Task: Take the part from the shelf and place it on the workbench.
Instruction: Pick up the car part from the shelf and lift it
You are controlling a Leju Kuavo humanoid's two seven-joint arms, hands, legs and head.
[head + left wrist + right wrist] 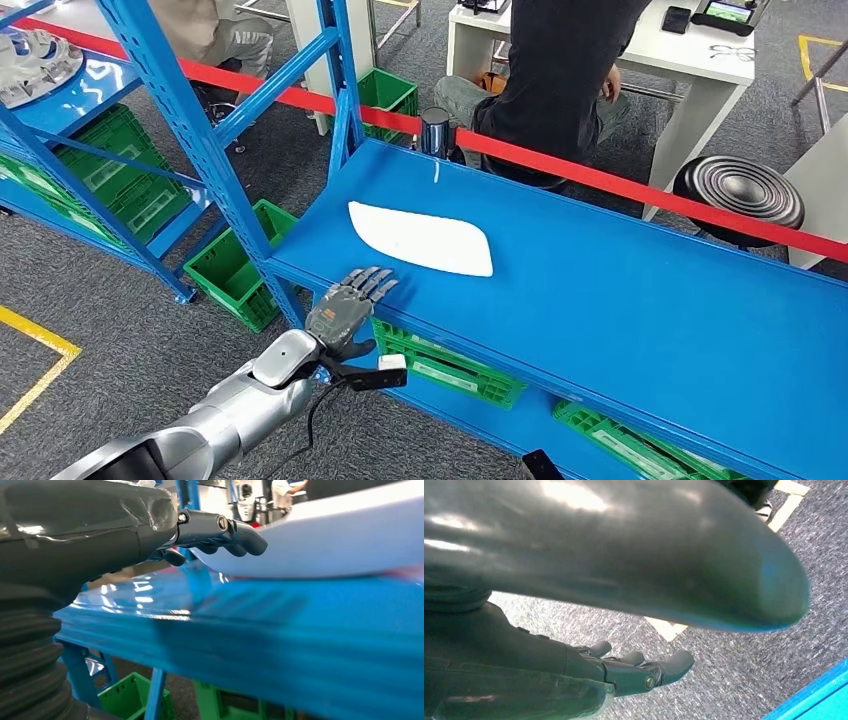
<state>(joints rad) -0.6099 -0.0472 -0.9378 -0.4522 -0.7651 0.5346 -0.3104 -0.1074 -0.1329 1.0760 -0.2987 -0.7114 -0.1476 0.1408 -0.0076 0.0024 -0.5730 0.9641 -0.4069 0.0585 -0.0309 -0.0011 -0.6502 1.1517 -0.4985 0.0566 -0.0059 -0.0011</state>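
You have the white part (420, 238) lying flat on the blue workbench (620, 310), toward the end of the bench nearest the blue shelf rack (205, 150). Your left hand (345, 308) sits at the bench's near edge just beside the part, fingers stretched out flat and apart over the blue surface, holding nothing; from the left wrist camera the fingertips (245, 535) reach right up to the part's (330, 540) rim, though you cannot tell whether they touch it. Your right hand (624, 672) hangs over the grey carpet (744, 665) away from the bench, fingers loosely extended and empty. Behind the bench, past the red tape (640, 185), a person in a dark top (560, 85) sits at a white desk (690, 60). Green crates (235, 270) sit on the floor beside the bench.
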